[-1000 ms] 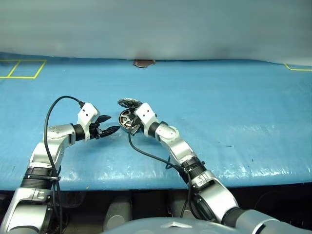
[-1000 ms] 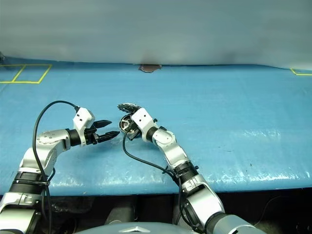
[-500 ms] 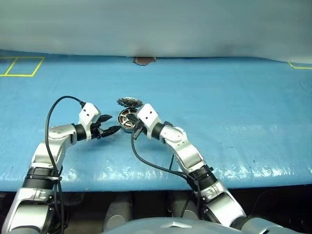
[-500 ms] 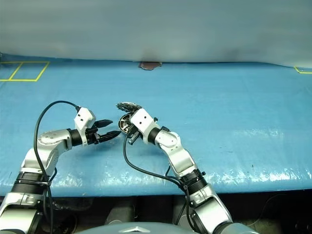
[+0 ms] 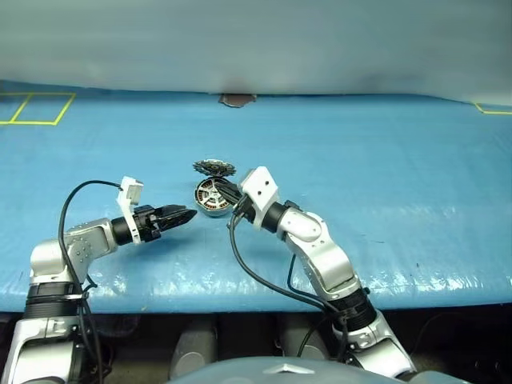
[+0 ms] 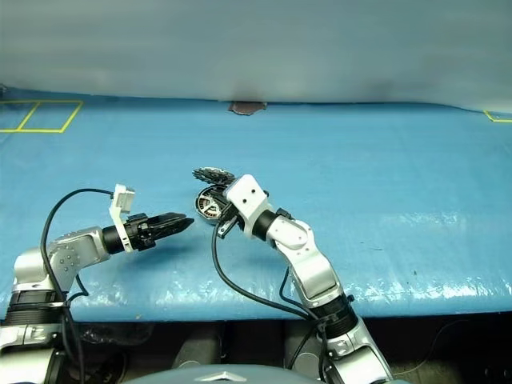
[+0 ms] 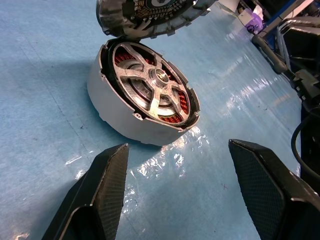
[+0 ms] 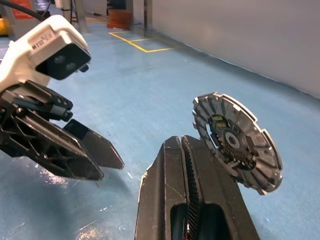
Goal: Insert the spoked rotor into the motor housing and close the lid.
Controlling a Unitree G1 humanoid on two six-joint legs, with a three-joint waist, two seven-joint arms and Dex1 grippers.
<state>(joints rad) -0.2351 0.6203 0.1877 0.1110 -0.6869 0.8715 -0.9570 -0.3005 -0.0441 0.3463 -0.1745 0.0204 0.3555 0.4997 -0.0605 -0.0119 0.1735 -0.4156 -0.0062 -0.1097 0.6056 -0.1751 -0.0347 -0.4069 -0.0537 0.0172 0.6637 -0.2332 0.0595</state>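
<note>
Rotor seated in housing, windings half hidden; lid raised above, edge cut off. Left gripper spread, empty; right gripper pressed together, empty.

Glossy blue floor, yellow floor markings, plain grey wall

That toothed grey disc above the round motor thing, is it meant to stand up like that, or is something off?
The lid is not closed: it stands on edge, tilted at the far rim of the motor housing, whose top is open. The spoked rotor sits inside over the copper windings. Neither pincer holds it: the left pincer is open, the right pincer shut, empty.
</note>
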